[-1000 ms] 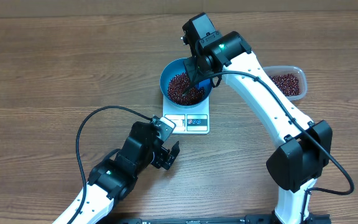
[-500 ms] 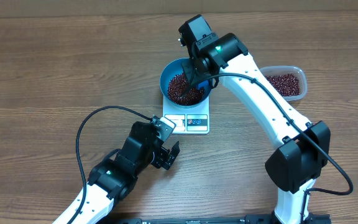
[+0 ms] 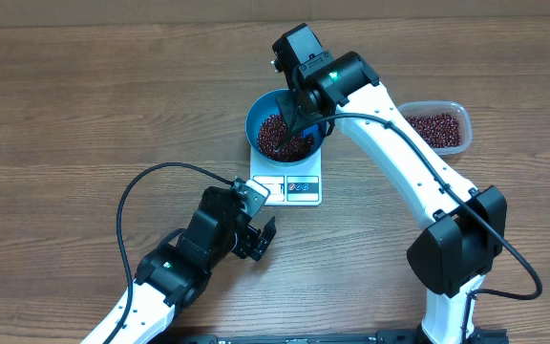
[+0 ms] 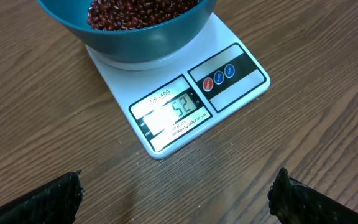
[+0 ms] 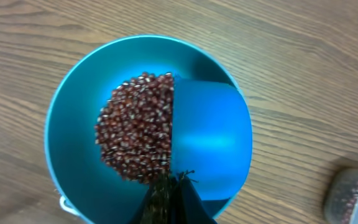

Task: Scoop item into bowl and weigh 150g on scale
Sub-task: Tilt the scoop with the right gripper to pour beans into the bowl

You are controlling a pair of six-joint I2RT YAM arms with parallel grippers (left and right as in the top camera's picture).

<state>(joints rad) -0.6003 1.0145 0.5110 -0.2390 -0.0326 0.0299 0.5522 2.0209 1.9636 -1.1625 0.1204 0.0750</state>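
The blue bowl (image 3: 259, 115) stands on the white scale (image 3: 294, 187) and holds a heap of red-brown beans (image 3: 278, 139). My right gripper (image 3: 299, 119) hangs over the bowl's right side. In the right wrist view the right gripper (image 5: 176, 180) is shut on the handle of a small blue scoop (image 5: 210, 137), which is turned over beside the beans (image 5: 135, 130) inside the bowl (image 5: 73, 137). My left gripper (image 3: 261, 239) is open near the table, in front of the scale (image 4: 173, 112). Its fingers (image 4: 48, 199) are far apart with nothing between them.
A clear plastic tub (image 3: 437, 129) with more beans sits to the right of the bowl, and shows blurred at the edge as the tub (image 5: 353, 193) in the right wrist view. The left arm's black cable (image 3: 151, 177) loops over the wood.
The right gripper with the scoop has shifted slightly left over the bowl. The left arm has not moved.
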